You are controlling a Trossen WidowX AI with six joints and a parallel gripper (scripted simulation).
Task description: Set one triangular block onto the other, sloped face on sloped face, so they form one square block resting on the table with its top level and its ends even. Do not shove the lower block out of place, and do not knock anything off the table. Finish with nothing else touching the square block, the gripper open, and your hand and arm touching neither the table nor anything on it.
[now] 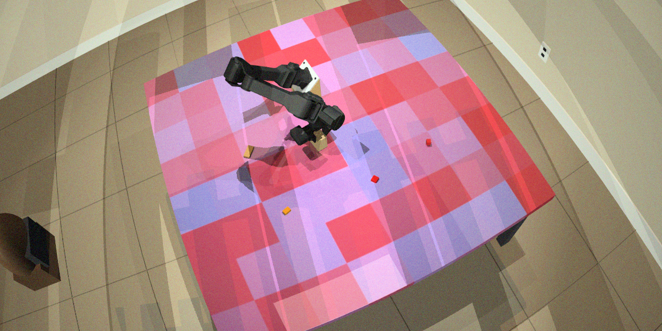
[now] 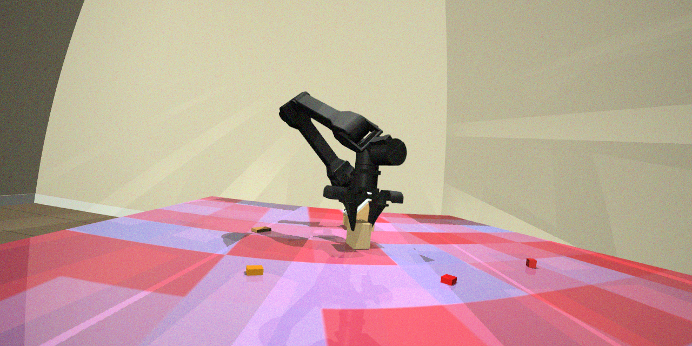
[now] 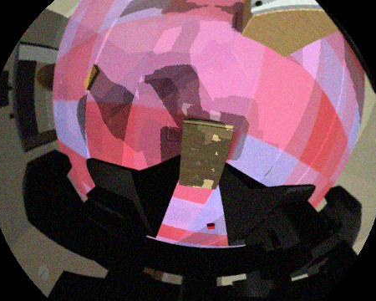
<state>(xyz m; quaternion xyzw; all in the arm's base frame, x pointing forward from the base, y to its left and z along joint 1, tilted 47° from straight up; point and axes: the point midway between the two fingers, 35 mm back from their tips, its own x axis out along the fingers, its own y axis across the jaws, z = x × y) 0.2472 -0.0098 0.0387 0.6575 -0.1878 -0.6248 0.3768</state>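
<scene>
The checkered table (image 1: 463,217) carries two red cubes (image 1: 374,179) (image 1: 428,141), an orange block (image 1: 286,210) (small) and a tan piece (image 1: 249,151).

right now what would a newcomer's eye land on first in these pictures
The black arm near the middle of the checked red, pink and lilac table, bent over with its hand shut on a tan wedge. That wedge sits on a second tan wedge on the table. Small scattered bits come next: two red cubes to the right and an orange block in front.
</scene>
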